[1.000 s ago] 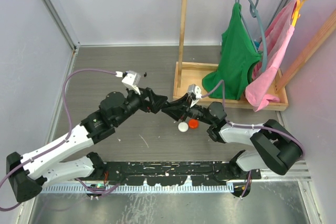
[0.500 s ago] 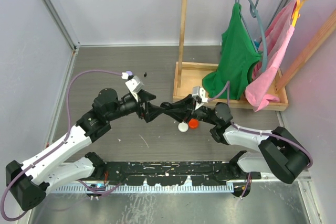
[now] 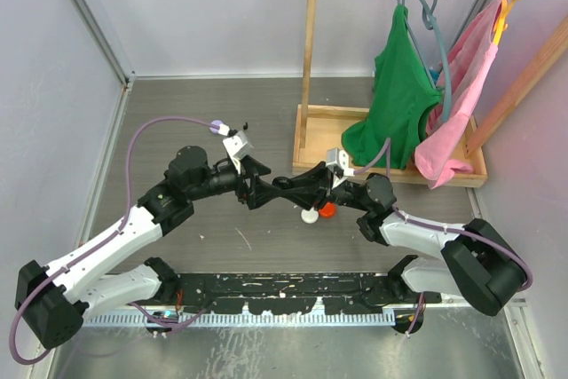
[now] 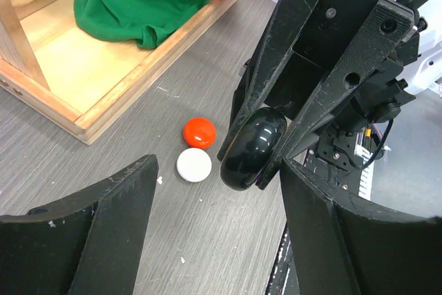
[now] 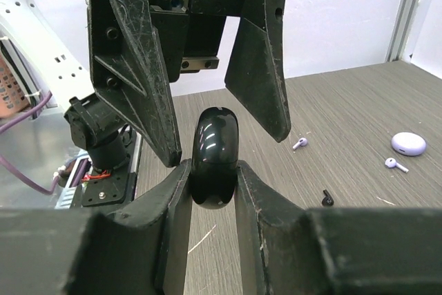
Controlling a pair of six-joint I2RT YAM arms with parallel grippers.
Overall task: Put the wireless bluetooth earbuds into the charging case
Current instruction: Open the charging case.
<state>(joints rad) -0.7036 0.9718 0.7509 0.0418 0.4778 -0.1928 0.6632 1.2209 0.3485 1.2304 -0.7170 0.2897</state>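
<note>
earbuds (image 5: pixel 299 144) lying loose: three (one black); right gripper (image 5: pixel 210 170) clamps one black case (image 5: pixel 215 146), left gripper (image 4: pixel 217 170) wide

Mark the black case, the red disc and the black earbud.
black case (image 4: pixel 253 148): left wrist view, glossy side.
red disc (image 4: pixel 199 132): left wrist view, top face.
black earbud (image 5: pixel 327 199): right wrist view, its body.

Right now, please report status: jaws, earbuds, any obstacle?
Right jaws shut on black case. Left jaws open, flanking it. Earbuds loose on table. Nothing blocking.
</note>
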